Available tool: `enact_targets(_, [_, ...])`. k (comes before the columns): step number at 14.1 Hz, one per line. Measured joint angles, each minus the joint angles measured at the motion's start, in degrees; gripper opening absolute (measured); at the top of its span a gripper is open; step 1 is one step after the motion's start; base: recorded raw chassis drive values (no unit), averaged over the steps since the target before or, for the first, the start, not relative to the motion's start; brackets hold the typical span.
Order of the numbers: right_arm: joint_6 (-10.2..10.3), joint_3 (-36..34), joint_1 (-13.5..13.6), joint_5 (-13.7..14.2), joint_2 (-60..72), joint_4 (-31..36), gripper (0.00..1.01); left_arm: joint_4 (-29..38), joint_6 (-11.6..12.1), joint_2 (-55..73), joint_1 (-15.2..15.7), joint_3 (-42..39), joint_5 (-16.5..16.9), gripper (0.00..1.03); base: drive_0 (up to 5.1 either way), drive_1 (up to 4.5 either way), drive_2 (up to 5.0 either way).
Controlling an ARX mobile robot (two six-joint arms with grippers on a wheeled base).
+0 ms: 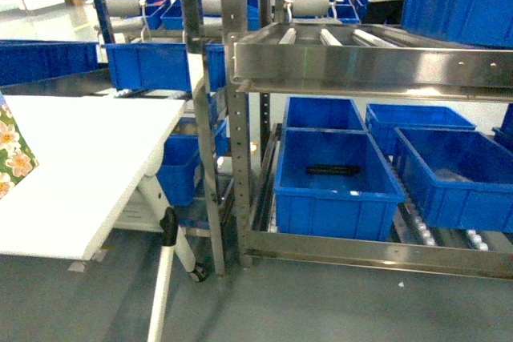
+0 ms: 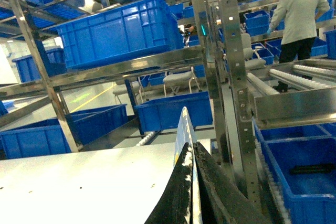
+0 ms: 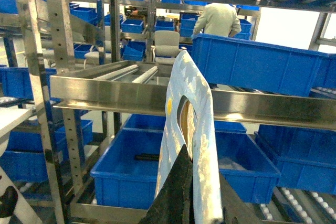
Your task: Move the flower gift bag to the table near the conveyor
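The flower gift bag (image 3: 188,80) hangs upright in the right wrist view, pale blue with faint daisies and a cut-out handle. My right gripper (image 3: 195,169) is shut on its lower part, in front of the conveyor (image 3: 131,90). In the left wrist view my left gripper (image 2: 191,148) is shut on the thin edge of a second printed bag (image 2: 184,124), seen edge-on above the white table (image 2: 79,182). The head view shows the table (image 1: 80,158) on the left, the conveyor (image 1: 369,54) on the right, and neither gripper.
A green floral bag (image 1: 12,154) shows at the head view's far left edge over the table. Blue bins (image 1: 337,174) fill the rack's lower shelf and a large one (image 3: 257,64) sits on top. A person (image 2: 299,19) stands behind the racks.
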Motion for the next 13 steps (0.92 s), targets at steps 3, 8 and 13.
enact_targets(3, [0.0, 0.0, 0.0, 0.0, 0.0, 0.0, 0.02, 0.0, 0.0, 0.0, 0.0, 0.0, 0.0, 0.02, -5.1, 2.36, 2.4])
enact_targets(8, [0.0, 0.0, 0.0, 0.0, 0.0, -0.1, 0.02, -0.1, 0.0, 0.0, 0.0, 0.0, 0.0, 0.02, -5.1, 2.36, 2.4])
enact_targets(13, [0.0, 0.0, 0.0, 0.0, 0.0, 0.0, 0.02, 0.0, 0.0, 0.0, 0.0, 0.0, 0.0, 0.02, -5.0, 2.37, 2.4])
